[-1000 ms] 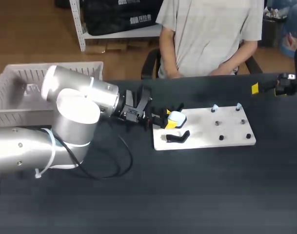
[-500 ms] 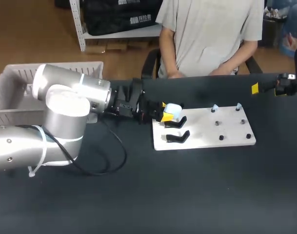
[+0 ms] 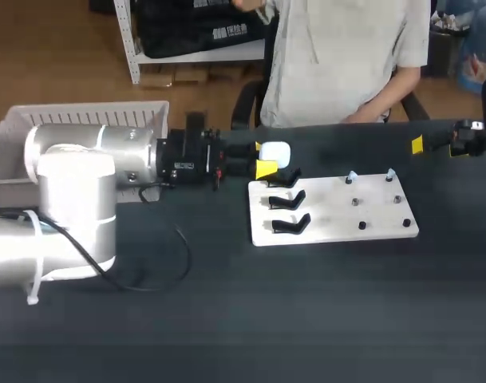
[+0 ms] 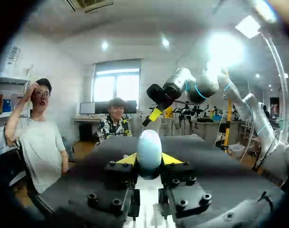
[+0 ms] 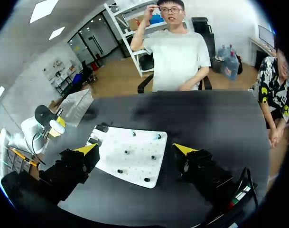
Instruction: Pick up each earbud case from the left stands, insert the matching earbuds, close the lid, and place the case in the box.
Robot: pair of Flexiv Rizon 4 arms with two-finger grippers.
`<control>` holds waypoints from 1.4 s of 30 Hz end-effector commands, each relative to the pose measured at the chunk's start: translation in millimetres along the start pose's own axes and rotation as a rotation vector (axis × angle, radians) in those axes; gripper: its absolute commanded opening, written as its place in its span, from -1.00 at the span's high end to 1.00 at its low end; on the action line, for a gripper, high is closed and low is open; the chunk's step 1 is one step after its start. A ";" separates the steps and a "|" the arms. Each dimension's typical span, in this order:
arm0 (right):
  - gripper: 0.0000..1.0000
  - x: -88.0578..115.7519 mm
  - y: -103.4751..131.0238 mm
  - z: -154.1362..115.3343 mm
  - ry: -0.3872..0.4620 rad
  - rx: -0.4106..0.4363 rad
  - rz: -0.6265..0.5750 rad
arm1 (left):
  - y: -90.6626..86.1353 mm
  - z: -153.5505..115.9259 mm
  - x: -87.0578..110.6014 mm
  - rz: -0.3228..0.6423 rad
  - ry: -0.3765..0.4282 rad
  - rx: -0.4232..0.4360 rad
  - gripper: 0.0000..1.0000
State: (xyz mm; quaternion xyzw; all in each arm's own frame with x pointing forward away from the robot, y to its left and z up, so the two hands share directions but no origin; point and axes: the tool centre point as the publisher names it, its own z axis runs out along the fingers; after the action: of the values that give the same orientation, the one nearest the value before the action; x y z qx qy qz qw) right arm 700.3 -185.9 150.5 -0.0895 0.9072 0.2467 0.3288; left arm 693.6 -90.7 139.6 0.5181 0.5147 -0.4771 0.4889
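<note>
Pale blue-white plastic is what the left gripper (image 3: 266, 163) is pinching right now: it's the earbud case (image 3: 276, 150), and both yellow fingertips (image 4: 126, 159) are pressing on it from either side, so that tool is closed around the case. In the left wrist view the case (image 4: 149, 151) is sitting upright between the tips, rounded end pointing away from the wrist. From the head view it's hanging over the dark table (image 3: 306, 319) just past the far-left corner of the white board (image 3: 330, 227), right beside the farthest of the three black stands (image 3: 284, 182), which are all standing bare along the board's left side. Two small pale-blue earbuds (image 3: 350, 177) are perching near the board's far edge toward its right side, and four dark pegs (image 3: 361, 226) are dotting the area in front of them. The left arm (image 3: 75, 183) is stretching in from the left, passing in front of the white slatted box (image 3: 83, 108) sitting at the table's far-left end. The right gripper (image 5: 135, 149) is hanging back at the table's far-right edge, fingers spread wide with nothing between them, and the board is lying flat on the table well ahead of it.
</note>
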 end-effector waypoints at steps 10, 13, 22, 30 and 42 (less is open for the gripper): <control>-1.00 0.0 -0.7 0.2 0.000 -0.002 -0.001 | -15.1 -13.7 -7.4 0.011 -0.026 -0.073 1.00; -1.00 0.0 -0.7 0.2 0.000 -0.002 -0.001 | -15.1 -13.7 -7.4 0.011 -0.026 -0.073 1.00; -1.00 0.0 -0.7 0.2 0.000 -0.002 -0.001 | -15.1 -13.7 -7.4 0.011 -0.026 -0.073 1.00; -1.00 0.0 -0.7 0.2 0.000 -0.002 -0.001 | -15.1 -13.7 -7.4 0.011 -0.026 -0.073 1.00; -1.00 30.1 42.2 -25.6 0.073 -0.070 -0.092 | -32.0 15.2 -9.1 0.065 -0.031 0.032 1.00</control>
State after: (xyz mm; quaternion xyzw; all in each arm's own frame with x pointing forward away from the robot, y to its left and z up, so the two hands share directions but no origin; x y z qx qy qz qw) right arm 662.4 -164.3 158.4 -0.1456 0.9061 0.2557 0.3041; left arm 656.4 -102.4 149.1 0.5274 0.4870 -0.4726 0.5112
